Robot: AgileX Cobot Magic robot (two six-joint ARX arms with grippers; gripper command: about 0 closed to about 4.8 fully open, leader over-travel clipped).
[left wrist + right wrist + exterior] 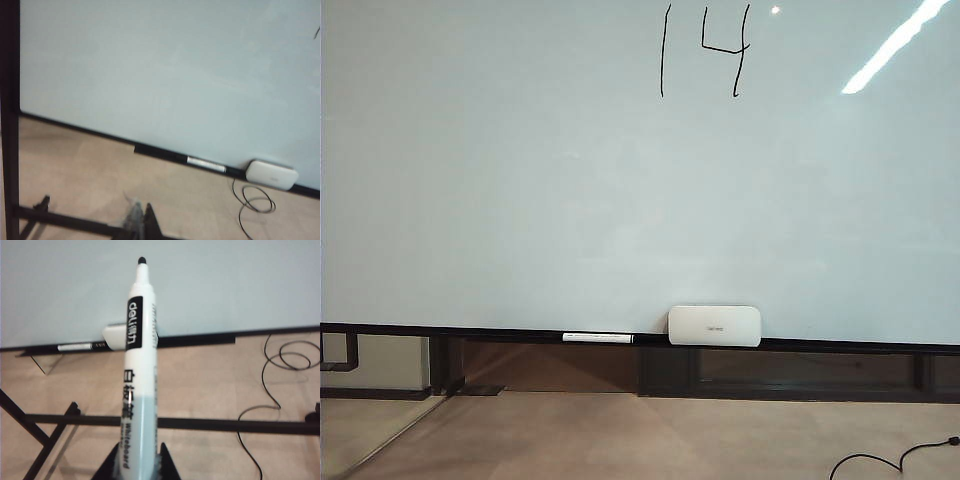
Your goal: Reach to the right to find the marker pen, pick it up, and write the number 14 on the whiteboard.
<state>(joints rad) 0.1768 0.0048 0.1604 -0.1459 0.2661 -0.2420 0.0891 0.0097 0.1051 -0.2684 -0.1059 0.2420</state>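
whiteboard (520, 200); marker pen (139, 370) only right-wrist

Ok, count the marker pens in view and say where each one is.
2. One marker pen is clamped in the right gripper, uncapped tip toward the whiteboard. A second marker lies on the board's rail beside the eraser.

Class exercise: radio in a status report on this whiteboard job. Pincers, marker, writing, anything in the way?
Right pincer shut on marker, tip uncapped, off the whiteboard. Left pincer shut, empty. Number 14 written up top. Nothing in the way.
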